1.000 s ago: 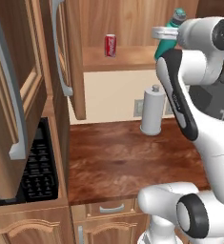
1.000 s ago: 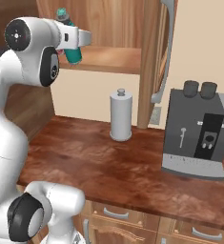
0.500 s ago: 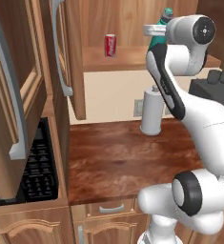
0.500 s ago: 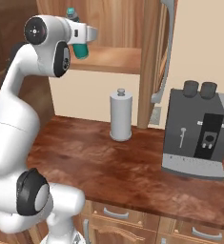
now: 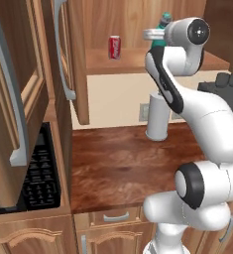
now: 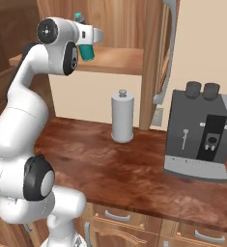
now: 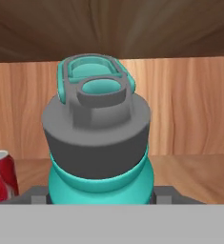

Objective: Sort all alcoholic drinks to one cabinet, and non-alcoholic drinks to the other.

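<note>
My gripper [image 6: 89, 44] is shut on a teal bottle [image 6: 87, 51] with a grey cap, one of the non-alcoholic drinks, and holds it tilted back toward my arm at the front of the open upper cabinet's shelf [image 5: 108, 62]. In the hand view the teal bottle [image 7: 100, 143] is between my fingertips [image 7: 35, 194]. A red soda can [image 5: 114, 47] stands on the same shelf to the bottle's left, and the red soda can [image 7: 1, 181] also shows beside the bottle in the hand view. In the left base view my gripper [image 5: 159, 40] and the teal bottle [image 5: 165, 20] sit right of the can. The alcoholic drinks are out of view.
A white paper-towel roll [image 5: 157, 119] stands on the wooden counter [image 5: 118, 168] under the shelf. A grey coffee machine [image 6: 202, 140] sits at the counter's right. Open cabinet doors [image 5: 63, 59] hang at the left, above a black microwave [image 5: 38, 173].
The arm has carried the teal bottle forward toward the cabinet shelf and closer to the red can. The grip has stayed the same.
</note>
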Tool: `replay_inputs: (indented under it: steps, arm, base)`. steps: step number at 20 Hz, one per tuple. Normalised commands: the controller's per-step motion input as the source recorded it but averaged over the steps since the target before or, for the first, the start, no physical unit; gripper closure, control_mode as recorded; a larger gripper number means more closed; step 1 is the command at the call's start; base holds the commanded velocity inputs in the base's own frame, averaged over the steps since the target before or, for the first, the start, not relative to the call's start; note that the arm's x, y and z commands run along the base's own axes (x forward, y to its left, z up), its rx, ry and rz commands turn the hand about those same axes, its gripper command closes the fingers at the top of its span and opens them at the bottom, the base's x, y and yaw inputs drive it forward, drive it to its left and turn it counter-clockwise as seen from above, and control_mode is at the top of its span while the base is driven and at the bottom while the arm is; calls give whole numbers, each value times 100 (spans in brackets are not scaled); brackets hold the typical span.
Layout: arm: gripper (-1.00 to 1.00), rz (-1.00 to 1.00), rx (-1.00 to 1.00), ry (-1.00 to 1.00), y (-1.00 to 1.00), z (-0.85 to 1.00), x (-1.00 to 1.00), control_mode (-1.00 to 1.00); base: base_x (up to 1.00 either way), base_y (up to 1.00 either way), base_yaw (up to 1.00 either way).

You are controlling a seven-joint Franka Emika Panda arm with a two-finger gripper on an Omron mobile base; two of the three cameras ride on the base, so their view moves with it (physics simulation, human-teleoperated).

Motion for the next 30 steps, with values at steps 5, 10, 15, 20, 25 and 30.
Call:
replay_inputs:
  steps: [5,10,15,20,25,30]
  arm:
    - [100,0,0,0,0,-17,39,-100]
    - [100,1,0,0,0,-23,46,-100]
    - [100,2,0,5,-1,-26,39,-100]
    - [100,1,0,6,0,-37,33,-100]
    - [-100,0,0,3,0,-41,19,-100]
    - [-100,0,0,1,0,-33,28,-100]
  base:
    - [0,0,0]
    - [0,0,0]
    - [0,0,0]
    - [0,0,0]
    - [0,0,0]
    - [0,0,0]
